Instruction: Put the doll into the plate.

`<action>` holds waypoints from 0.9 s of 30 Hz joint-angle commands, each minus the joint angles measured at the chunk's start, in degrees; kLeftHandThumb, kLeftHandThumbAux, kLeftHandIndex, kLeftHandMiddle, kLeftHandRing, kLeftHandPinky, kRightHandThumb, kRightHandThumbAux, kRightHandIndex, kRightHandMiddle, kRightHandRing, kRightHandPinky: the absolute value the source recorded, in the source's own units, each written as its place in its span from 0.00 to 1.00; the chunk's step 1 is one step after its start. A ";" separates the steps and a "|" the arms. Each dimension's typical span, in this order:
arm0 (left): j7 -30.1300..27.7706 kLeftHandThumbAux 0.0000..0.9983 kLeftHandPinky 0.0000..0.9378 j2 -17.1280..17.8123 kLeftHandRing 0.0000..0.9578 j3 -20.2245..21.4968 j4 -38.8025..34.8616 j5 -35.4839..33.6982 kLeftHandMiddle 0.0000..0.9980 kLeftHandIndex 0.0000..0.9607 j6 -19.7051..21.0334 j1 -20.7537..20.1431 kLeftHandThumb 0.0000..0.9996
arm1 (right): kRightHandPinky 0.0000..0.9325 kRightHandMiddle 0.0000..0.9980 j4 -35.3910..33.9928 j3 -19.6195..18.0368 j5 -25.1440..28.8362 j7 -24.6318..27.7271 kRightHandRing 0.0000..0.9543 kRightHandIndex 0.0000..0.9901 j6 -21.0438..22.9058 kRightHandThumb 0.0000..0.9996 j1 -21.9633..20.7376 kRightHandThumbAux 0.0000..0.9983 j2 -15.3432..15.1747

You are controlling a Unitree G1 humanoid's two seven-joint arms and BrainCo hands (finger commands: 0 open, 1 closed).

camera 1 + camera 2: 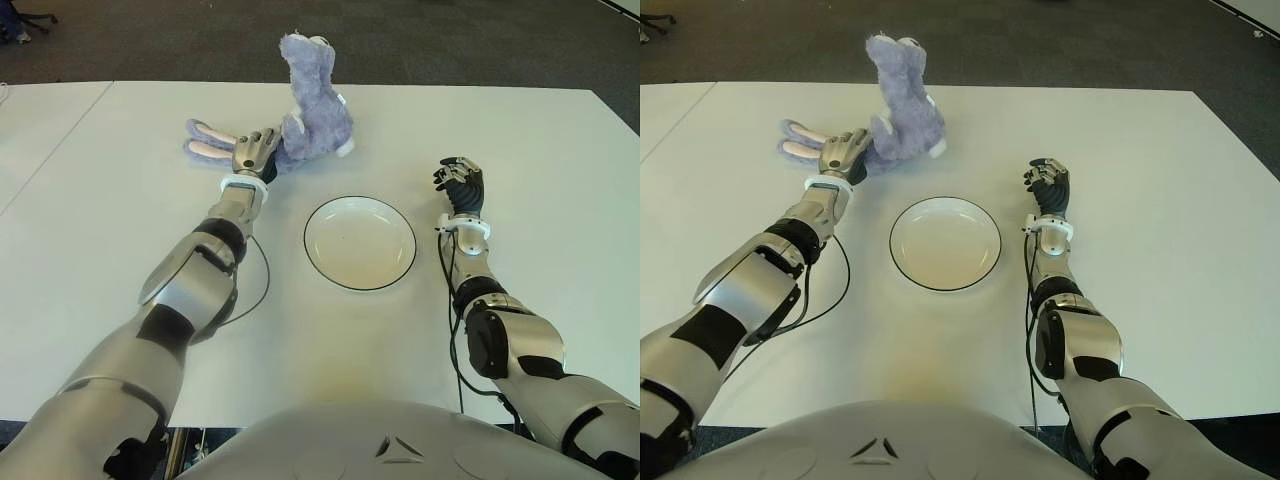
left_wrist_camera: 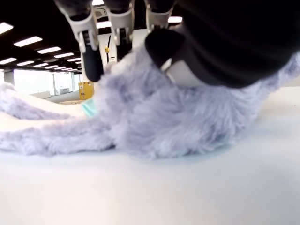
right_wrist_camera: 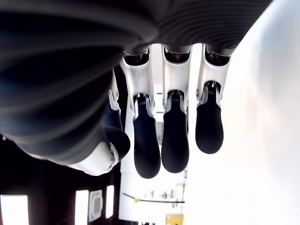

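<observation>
My left hand [image 1: 256, 150] fingers half-curled over doll [image 1: 310, 110], upper centre; grip unconfirmed. Close firmly, lift, carry to plate [image 1: 325, 262]. Right hand [image 1: 460, 182] loosely curled, empty.

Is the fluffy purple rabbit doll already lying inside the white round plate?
No, the fluffy purple rabbit doll sits on the table beyond the white round plate, under the left robot hand.

Fuzzy plush doll [image 1: 318, 118], glossy smooth plate [image 1: 340, 272], matt white table [image 1: 120, 210]

Bare bench [image 1: 130, 240] between doll [image 1: 310, 110] and plate [image 1: 360, 242]; nothing blocking. Right hand [image 1: 460, 185] just beside plate's right.
</observation>
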 commanded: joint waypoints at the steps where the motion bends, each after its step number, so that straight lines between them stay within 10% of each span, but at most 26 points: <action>1: -2.83 0.67 0.84 0.18 0.80 1.48 4.62 -1.98 0.53 0.41 -1.81 4.66 0.85 | 0.62 0.60 7.75 -0.39 0.15 0.35 0.63 0.43 4.70 0.69 13.10 0.73 4.08; 27: 3.92 0.67 0.83 3.28 0.81 -2.16 3.39 1.65 0.54 0.41 -7.90 0.13 0.85 | 0.58 0.58 7.74 -0.14 0.15 1.82 0.61 0.43 5.49 0.69 12.78 0.73 4.41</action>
